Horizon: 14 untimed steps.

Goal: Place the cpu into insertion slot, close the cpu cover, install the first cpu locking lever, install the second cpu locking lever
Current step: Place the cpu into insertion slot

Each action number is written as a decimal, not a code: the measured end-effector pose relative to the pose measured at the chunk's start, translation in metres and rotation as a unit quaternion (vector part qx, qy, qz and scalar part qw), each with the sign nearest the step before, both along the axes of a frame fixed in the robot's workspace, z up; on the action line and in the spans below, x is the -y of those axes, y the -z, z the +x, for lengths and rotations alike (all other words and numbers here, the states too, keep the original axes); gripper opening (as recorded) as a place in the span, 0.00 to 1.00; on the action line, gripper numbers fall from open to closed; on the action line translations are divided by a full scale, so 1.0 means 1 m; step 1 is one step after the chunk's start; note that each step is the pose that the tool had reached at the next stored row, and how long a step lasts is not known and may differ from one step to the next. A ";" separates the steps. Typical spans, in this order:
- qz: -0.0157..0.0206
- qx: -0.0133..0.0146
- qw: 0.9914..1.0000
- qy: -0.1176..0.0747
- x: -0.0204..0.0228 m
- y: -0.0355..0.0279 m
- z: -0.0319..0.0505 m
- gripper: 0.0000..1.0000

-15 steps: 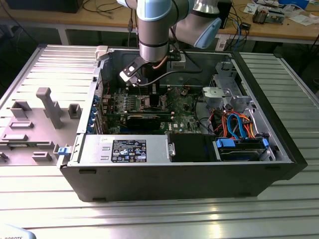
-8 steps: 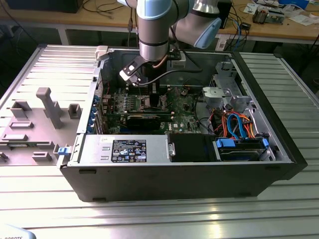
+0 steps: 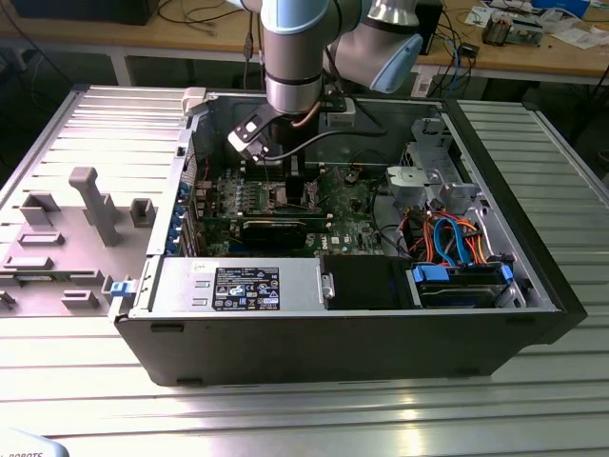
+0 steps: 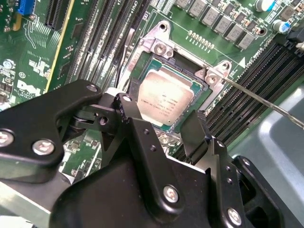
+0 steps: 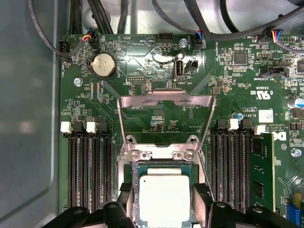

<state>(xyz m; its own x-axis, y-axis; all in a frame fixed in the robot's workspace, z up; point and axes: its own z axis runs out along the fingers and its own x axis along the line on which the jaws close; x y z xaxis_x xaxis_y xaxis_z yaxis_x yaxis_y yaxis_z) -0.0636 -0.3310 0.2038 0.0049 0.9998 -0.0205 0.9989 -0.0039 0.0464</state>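
Note:
The cpu, silvery-grey on top, lies level in the insertion slot. My gripper reaches down into the open computer case. Its black fingers are partly open just above the chip, so it is not shut on the cpu. The cpu cover stands flipped up behind the slot, with green board showing through its window. Two thin locking levers stick out unlatched, one on either side of the slot.
Black memory slots flank the socket closely. A black graphics card lies in front of it, then the power supply. Drive cables and a drive cage sit toward the exterior view's right. A grey fixture plate lies outside the case.

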 end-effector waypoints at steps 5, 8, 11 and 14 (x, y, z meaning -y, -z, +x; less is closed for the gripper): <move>0.001 0.000 1.000 0.000 0.0000 0.0013 0.0000 0.62; 0.002 0.000 1.000 0.000 -0.0001 0.0022 -0.0005 0.62; 0.002 0.000 1.000 0.000 0.0000 0.0030 -0.0016 0.62; 0.002 0.000 1.000 0.000 -0.0001 0.0032 -0.0017 0.62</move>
